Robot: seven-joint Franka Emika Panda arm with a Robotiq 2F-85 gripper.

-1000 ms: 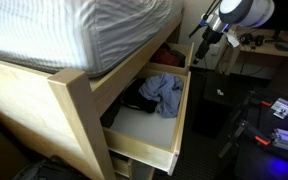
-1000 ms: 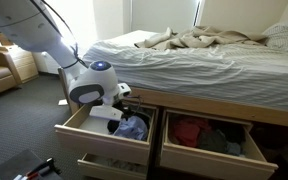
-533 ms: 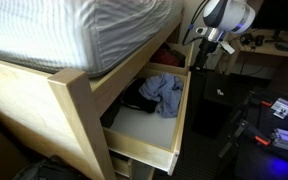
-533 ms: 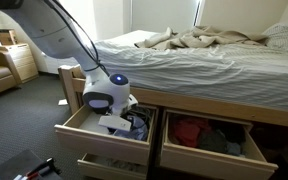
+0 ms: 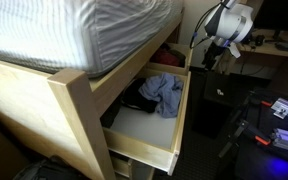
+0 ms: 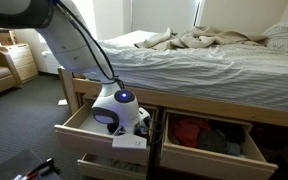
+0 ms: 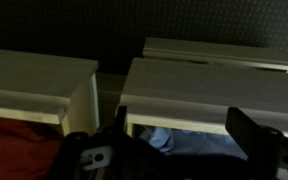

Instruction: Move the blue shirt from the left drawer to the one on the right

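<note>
- Bedroom, dark carpet [image 7: 74, 25], wood bed frame [image 6: 199, 100] with three drawers pulled out under the mattress [image 6: 184, 65].
- Left drawer [image 6: 76, 122] has the blue shirt [image 5: 162, 92] in it: crumpled heap at the end nearest the right drawer [image 6: 209, 152], up against the front board, with a dark garment [image 5: 134, 101] just beside it and bare drawer floor on the other side.
- Right drawer already has red clothes [image 6: 189, 130] plus other fabric; no blue shirt in it, so transfer not yet done.
- Gripper [image 7: 182, 126] hangs at the front board of the left drawer in an exterior view. Jaws look spread wide in the wrist view, nothing between them but air.
- Key relation: in the wrist view, blue fabric shows low in frame, between the two dark fingers [image 7: 252, 130] and below them. Reads as shirt off to the bed side of the hand, not straight under it.
- Gap between fingertips and cloth: cannot tell from any view (hand body blocks the shirt in one exterior view).
- Long axis of heap hard to call; visible blue strip runs across the frame, roughly along the jaw-opening line. Probably fine for a soft pile, any pinch should gather cloth.
- Judgement: next move needs a shift toward the bed, then a drop into the heap, close, lift clear of the drawer wall, then carry sideways toward the red clothes (left edge of the wrist view).
- Risk: snagging the dark garment with the shirt, or clipping the wall between the drawers on the carry.
</note>
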